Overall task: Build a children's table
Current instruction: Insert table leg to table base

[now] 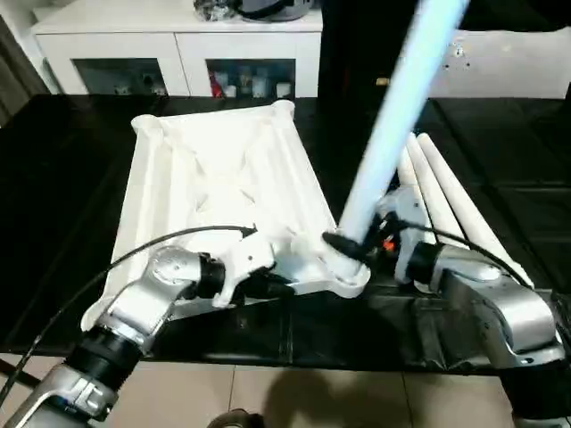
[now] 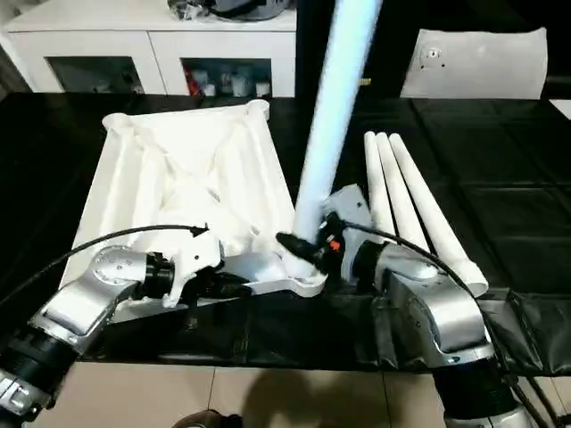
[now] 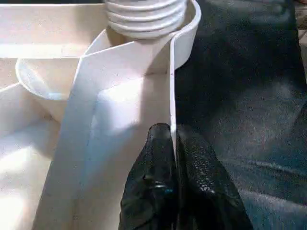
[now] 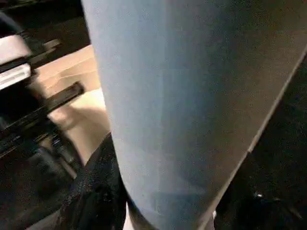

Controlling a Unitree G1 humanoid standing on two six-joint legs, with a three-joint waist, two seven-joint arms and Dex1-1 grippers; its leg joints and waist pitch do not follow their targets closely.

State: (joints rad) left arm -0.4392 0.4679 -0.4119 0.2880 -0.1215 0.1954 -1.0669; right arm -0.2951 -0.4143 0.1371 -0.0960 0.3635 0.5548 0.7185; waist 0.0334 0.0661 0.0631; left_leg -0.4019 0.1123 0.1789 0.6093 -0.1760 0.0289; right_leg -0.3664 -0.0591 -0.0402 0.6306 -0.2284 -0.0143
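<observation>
Key relation: the held leg (image 2: 332,116) stands nearly upright, its long axis tipped toward 1 o'clock, with its threaded lower end sitting in the near right corner socket (image 1: 348,272) of the table top (image 1: 223,187). The right gripper (image 2: 299,242) grips the leg low, just above the socket; its jaws are pinching the shaft. In the right wrist view the leg is held against a dark finger, though the far finger is hidden. The right arm is the one nearer the leg.

The left gripper (image 3: 172,167) has its jaws pressed onto the top's thin upright rim wall, just short of that same socket, holding the top steady. In the left wrist view the leg's ribbed thread (image 3: 144,17) shows partly seated in the socket cup. Judgement: the next move is turning the leg about its own axis, so it needs to stay in line with the socket.

The top lies underside up on the black tabletop (image 2: 500,143), moulded white plastic with ribs and round corner sockets. Three spare legs (image 2: 406,196) lie side by side at 3 o'clock of the top, smooth, round and tapered. A white cabinet (image 1: 178,53) stands at 12 o'clock.
</observation>
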